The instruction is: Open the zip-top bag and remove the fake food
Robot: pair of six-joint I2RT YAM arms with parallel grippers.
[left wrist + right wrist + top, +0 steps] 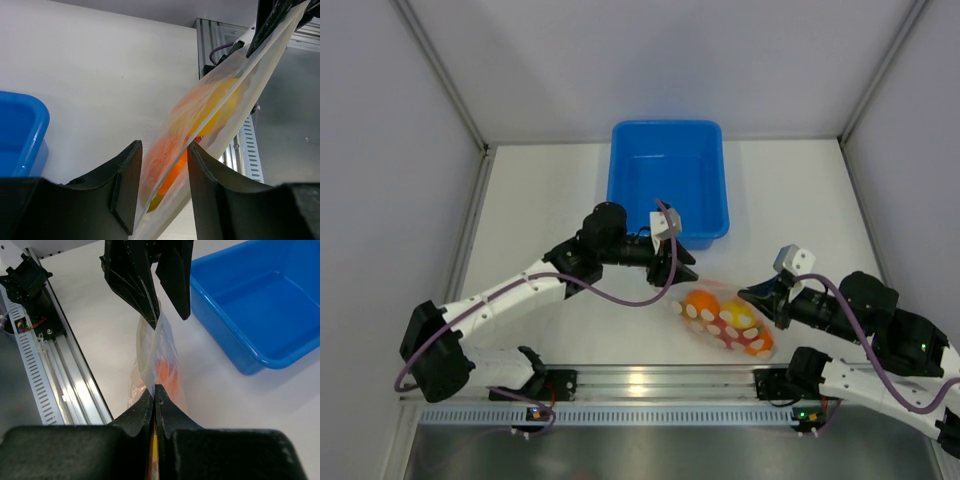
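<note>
The zip-top bag (725,320) is clear with white dots and hangs stretched between my two grippers, just above the table near the front rail. The fake food (701,304), orange, yellow and red pieces, shows through it. My left gripper (675,270) is open, its two fingers standing either side of the bag's upper left end; in the left wrist view the bag (220,105) runs up from between the fingers of this gripper (165,146). My right gripper (155,388) is shut on the bag's (157,360) other edge. It also shows in the top view (755,297).
A blue plastic tub (616,180) stands behind the bag, mid-table; the right wrist view shows it empty (265,295). The aluminium rail (640,385) with the arm bases runs along the near edge. Grey walls enclose the table on three sides.
</note>
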